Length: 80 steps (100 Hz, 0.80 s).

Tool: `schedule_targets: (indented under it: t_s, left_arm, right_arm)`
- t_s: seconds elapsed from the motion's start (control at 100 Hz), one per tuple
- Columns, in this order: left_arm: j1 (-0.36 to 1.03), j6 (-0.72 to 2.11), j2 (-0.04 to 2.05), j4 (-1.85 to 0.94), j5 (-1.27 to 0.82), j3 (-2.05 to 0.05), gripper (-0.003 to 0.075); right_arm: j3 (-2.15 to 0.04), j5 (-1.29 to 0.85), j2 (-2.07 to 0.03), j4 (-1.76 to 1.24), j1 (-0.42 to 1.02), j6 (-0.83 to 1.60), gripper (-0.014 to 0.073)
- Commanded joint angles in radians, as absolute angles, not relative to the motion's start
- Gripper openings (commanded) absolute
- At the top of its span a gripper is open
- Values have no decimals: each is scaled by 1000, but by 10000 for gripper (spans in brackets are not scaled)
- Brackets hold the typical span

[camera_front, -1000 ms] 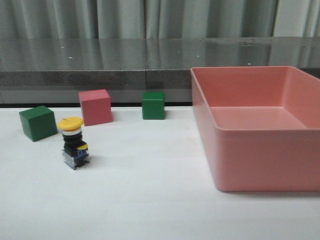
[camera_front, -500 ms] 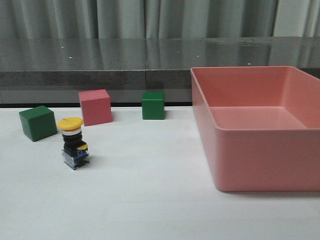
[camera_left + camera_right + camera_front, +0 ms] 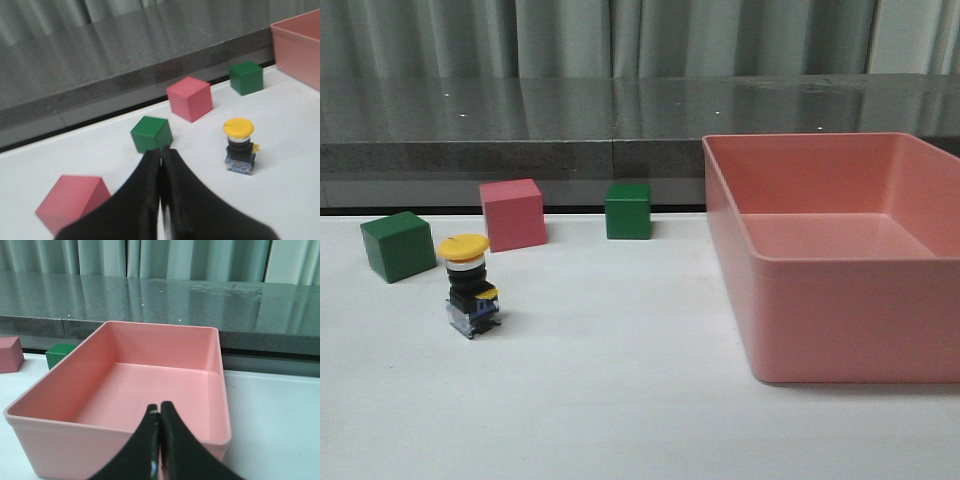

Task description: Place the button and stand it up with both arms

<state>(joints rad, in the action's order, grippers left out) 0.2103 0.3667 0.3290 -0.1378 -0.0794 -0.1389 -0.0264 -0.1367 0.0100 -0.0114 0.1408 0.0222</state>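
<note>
Standing upright already, button (image 3: 468, 285) free on table (image 3: 620, 400) at nine o'clock of bin (image 3: 840, 260); left hand (image 3: 160, 187) and right hand (image 3: 160, 437) both closed, empty.

A large pink bin (image 3: 840, 260) sits on the right side of the white counter (image 3: 620, 400). Along the far edge stand a green cube (image 3: 397, 246) at the left, a pink cube (image 3: 512, 214) beside it, and another green cube (image 3: 628, 210) nearer the bin. The left wrist view shows one more pink cube (image 3: 72, 202), apart from those.
</note>
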Motion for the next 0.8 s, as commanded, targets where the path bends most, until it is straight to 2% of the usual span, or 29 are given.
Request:
schedule_targets:
  t_s: [0.0, 0.13, 0.41, 0.79]
  left_arm:
    - [157, 291, 286, -93, 14, -103, -20]
    - [129, 235, 182, 0, 14, -45, -20]
    - [64, 158, -34, -9, 23, 32, -19]
    - [27, 140, -36, -11, 53, 46, -19]
  right_arm:
    - [-54, -52, 30, 0, 142, 23, -76]
    - [-54, -52, 30, 0, 142, 23, -76]
    - [-54, -52, 30, 0, 142, 23, -76]
    - [-54, -52, 30, 0, 142, 23, -76]
